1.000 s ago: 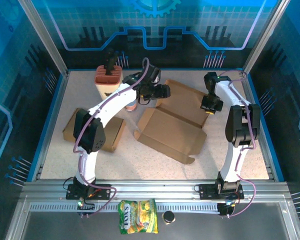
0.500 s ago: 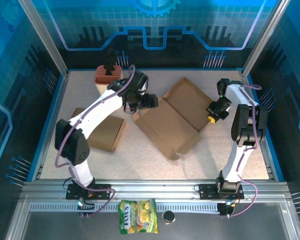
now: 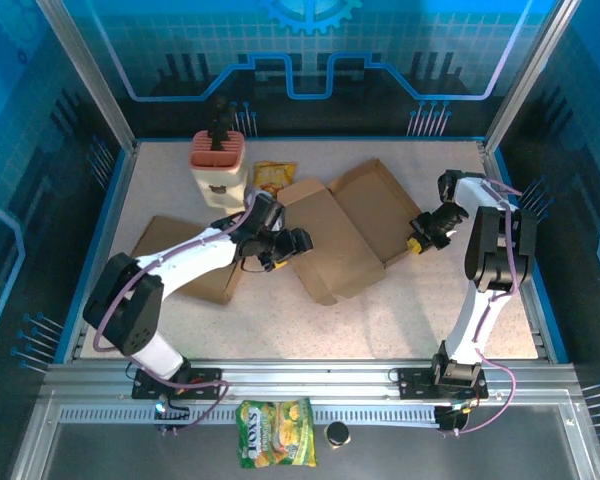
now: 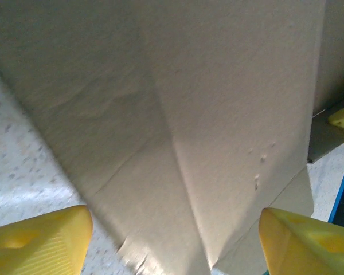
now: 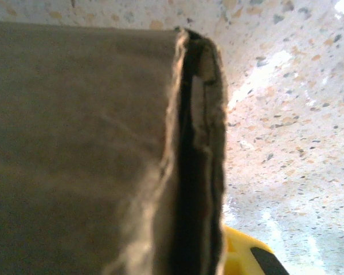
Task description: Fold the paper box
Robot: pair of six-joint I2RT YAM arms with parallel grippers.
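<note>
The paper box (image 3: pixel 345 225) is a flat brown cardboard sheet with creased flaps, lying in the middle of the table. My left gripper (image 3: pixel 285 245) is low at the box's left edge, open. In the left wrist view its yellow fingertips (image 4: pixel 40 240) stand wide apart, with the creased cardboard (image 4: pixel 178 114) just ahead of them. My right gripper (image 3: pixel 420 237) is shut on the box's right edge. The right wrist view has the doubled cardboard edge (image 5: pixel 198 143) running down into the jaws, with one yellow finger (image 5: pixel 246 255) beside it.
A second flat cardboard box (image 3: pixel 195 262) lies under the left arm. A pink-and-cream container (image 3: pixel 218 165) and a yellow snack bag (image 3: pixel 273 176) sit at the back. Another snack bag (image 3: pixel 276 433) and a dark cap (image 3: pixel 337 434) rest on the front rail.
The left arm has swung toward the near left and dropped to the box's left edge. The box has turned and now lies more compact. The right gripper has shifted slightly toward the near side, still gripping its edge.
</note>
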